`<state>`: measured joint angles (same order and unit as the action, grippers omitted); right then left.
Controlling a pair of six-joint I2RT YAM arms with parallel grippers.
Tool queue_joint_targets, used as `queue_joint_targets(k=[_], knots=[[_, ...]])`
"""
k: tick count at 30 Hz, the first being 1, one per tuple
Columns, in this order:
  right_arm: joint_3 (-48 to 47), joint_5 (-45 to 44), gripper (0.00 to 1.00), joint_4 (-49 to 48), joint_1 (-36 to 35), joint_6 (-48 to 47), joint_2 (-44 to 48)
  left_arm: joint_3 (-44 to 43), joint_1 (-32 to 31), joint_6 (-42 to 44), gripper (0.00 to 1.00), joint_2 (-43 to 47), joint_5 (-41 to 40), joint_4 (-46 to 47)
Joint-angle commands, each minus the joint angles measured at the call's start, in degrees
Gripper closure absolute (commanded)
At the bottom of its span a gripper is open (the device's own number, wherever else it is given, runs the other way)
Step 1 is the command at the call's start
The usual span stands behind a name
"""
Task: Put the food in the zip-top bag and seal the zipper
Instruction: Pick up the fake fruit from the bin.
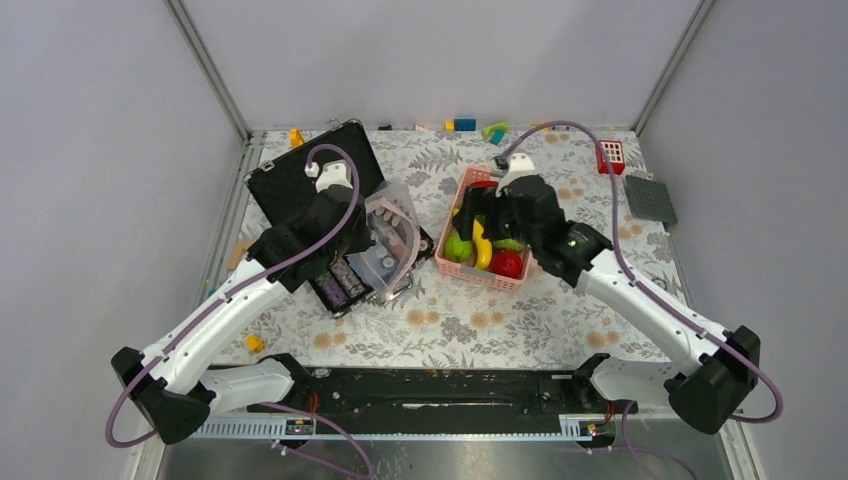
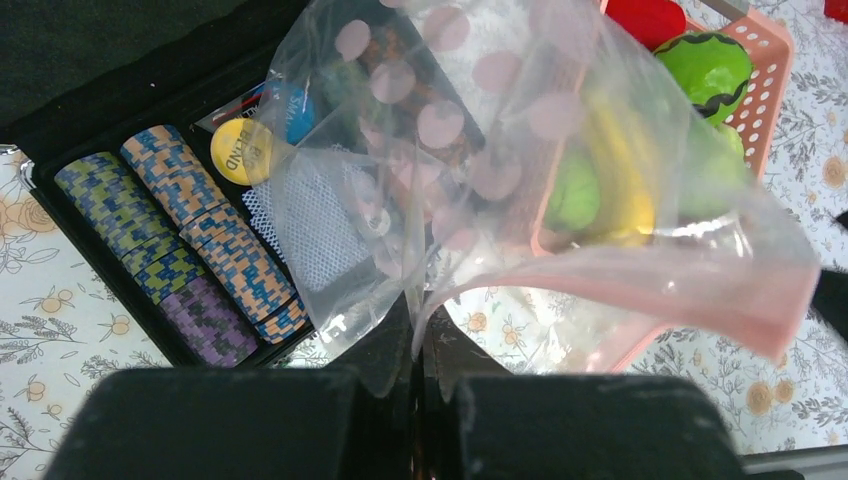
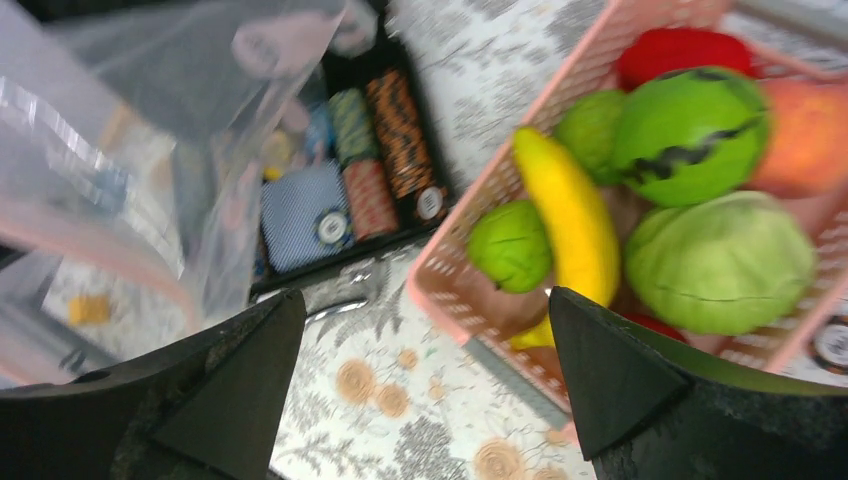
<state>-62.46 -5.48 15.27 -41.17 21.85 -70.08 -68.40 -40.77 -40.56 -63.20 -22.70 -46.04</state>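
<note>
Pinching an edge of the clear, crinkly zip-top bag [image 2: 520,150], the left hand [image 2: 418,340] is clamped on the plastic above a black case of striped poker chips [image 2: 150,215]. At the bag's 3 o'clock the right hand [image 3: 425,370] hovers, fingers spread wide, over the pink slotted basket [image 3: 450,300] on the floral table [image 1: 450,320]. The basket holds the yellow banana [image 3: 575,225] and pale green cabbage [image 3: 715,265].
</note>
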Motion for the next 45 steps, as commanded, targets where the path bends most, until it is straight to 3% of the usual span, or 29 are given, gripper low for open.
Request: queue_joint_targets(k=[1, 12, 30, 32, 37, 45], knots=[[1.03, -3.87, 0.00, 1.44, 5.90, -0.05, 1.98, -1.31, 1.30, 0.55, 1.00, 0.02, -0.41, 3.40], [-3.72, 0.25, 0.02, 3.11, 8.56, -2.25, -10.50, 2.81, 4.90, 1.75, 1.00, 1.89, 2.38, 4.94], [-1.12, -2.18, 0.31, -9.47, 8.57, -7.83, -26.40, 4.93, 6.07, 3.82, 1.00, 1.69, 11.57, 11.24], [-0.20, -2.37, 0.37, -10.83, 8.58, -8.26, -26.43, 4.84, 6.06, 3.72, 1.00, 1.47, 12.36, 11.58], [1.27, -1.03, 0.77, -11.83, 8.61, -8.01, -22.17, 3.34, 6.10, 3.47, 1.00, 0.90, 13.21, 11.21], [5.77, -1.11, 0.88, -14.19, 8.58, -7.70, -8.05, -1.34, 6.11, 3.07, 1.00, -0.01, 15.56, 8.89]])
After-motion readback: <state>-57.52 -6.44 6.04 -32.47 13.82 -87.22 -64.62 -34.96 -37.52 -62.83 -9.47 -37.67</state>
